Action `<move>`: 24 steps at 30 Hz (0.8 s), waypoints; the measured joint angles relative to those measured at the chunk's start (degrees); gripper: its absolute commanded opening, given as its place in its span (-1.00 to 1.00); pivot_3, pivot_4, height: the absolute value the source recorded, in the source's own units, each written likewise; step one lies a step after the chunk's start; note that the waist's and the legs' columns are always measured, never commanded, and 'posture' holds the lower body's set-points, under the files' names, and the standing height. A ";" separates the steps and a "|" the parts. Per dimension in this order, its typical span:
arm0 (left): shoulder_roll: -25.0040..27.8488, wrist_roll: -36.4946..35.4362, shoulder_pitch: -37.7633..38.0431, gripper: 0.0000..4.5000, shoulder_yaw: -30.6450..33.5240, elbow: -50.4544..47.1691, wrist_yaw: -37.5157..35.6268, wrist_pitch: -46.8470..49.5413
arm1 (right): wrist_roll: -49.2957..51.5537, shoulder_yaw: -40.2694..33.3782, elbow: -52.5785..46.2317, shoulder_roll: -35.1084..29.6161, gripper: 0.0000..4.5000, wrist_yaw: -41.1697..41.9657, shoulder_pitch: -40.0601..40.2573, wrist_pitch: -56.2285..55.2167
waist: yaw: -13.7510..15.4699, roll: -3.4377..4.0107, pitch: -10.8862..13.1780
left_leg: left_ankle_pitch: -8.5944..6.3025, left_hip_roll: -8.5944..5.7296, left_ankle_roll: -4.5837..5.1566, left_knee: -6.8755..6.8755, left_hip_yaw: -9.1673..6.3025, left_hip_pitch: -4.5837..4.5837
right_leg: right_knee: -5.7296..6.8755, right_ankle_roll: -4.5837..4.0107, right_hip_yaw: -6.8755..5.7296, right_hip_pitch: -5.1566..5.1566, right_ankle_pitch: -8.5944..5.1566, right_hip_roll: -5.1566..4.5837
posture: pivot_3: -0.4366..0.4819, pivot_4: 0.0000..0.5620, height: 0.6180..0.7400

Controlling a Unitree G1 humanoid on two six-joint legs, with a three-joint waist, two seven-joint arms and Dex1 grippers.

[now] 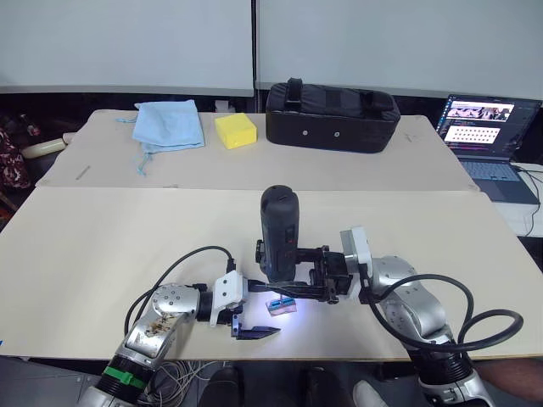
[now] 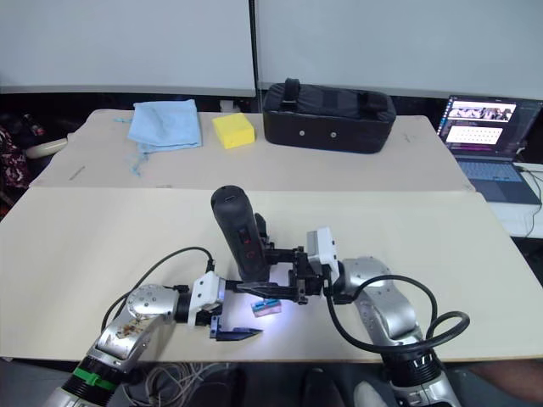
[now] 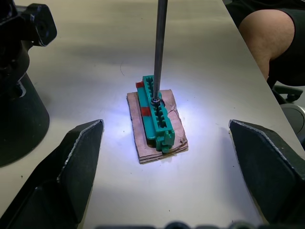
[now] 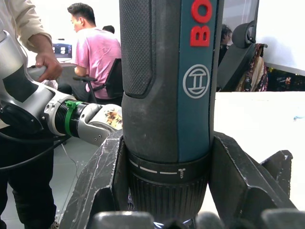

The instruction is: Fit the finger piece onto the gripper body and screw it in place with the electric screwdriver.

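Note:
My right gripper (image 1: 287, 270) is shut on the electric screwdriver (image 1: 278, 225) and holds it upright near the table's front edge. The screwdriver's thin metal bit (image 3: 159, 47) points down and its tip rests on a green strip of screws (image 3: 156, 114), which lies on a scrap of cardboard. My left gripper (image 1: 273, 314) is open, with one finger on each side of that strip and touching nothing. A chunky black piece with a rounded base (image 3: 19, 109), probably the gripper body, stands just behind the screwdriver and is largely hidden by it. The finger piece is out of view.
On the far table lie a black zipped bag (image 1: 331, 114), a yellow sponge (image 1: 235, 131) and a blue cloth (image 1: 170, 125). An open laptop (image 1: 488, 127) sits at the far right. People (image 4: 93, 52) sit beyond the table's front edge, which is close to both grippers.

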 measured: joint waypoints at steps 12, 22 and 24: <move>0.00 -0.01 -0.08 0.99 -0.11 -0.05 0.05 0.39 | 0.15 0.09 -0.11 -0.09 -0.16 -0.51 0.49 0.01 | 0.00 0.01 -0.03 | 0.00 0.00 0.00 0.00 0.00 0.04 | 0.00 0.00 0.00 0.04 0.00 0.00 | -0.05 -0.47 1.00; 0.03 -0.03 -0.05 0.99 -0.17 -0.42 0.10 1.17 | 0.20 0.05 -0.31 -0.36 -0.16 -1.82 0.58 0.12 | -0.01 0.02 -0.05 | 0.00 0.00 0.00 0.00 0.00 0.06 | 0.00 0.00 0.00 0.05 0.00 0.00 | -0.05 -0.47 1.00; 0.03 -0.04 -0.04 0.99 -0.16 -0.44 0.11 1.22 | 0.19 0.05 -0.31 -0.40 -0.16 -1.96 0.58 0.13 | -0.01 0.02 -0.05 | 0.00 0.00 0.00 0.00 0.00 0.06 | 0.00 0.00 0.00 0.05 0.00 0.00 | -0.05 -0.47 1.00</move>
